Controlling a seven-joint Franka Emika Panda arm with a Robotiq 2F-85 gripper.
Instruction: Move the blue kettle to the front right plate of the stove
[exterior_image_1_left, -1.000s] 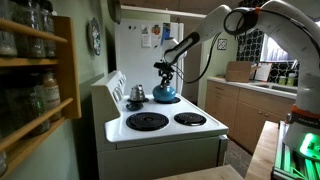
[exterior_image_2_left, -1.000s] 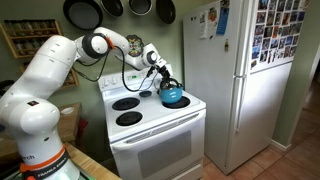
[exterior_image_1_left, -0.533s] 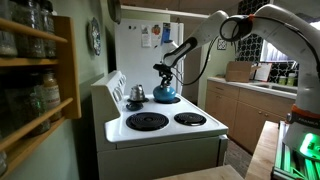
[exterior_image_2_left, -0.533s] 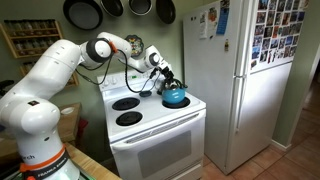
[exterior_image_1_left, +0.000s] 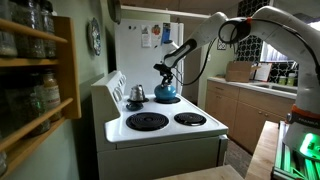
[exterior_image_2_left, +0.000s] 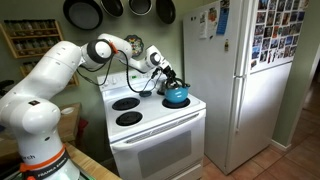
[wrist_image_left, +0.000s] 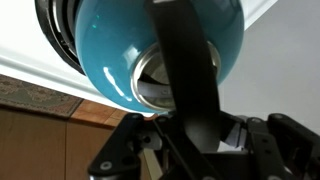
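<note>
**Blue kettle in grip, right side of stove: placement step**

Pincer (exterior_image_2_left: 167, 78) is closed on the black top handle of the blue kettle (exterior_image_2_left: 176, 96); the wrist view shows the handle running up over the kettle body (wrist_image_left: 150, 45).

Kettle sits at the far side of the white stove (exterior_image_1_left: 170, 131), nearest the fridge (exterior_image_2_left: 235, 90), with a small silver kettle (exterior_image_1_left: 136, 93) beside it toward the back panel. A dark coil (wrist_image_left: 55, 35) shows just beside the kettle.

Cannot tell whether the base rests on a plate or hangs just above it.

Judgement: carry/placement phase. Next: confirm the kettle is centred over the front right plate, lower it level, then release and lift clear of the handle.
</note>
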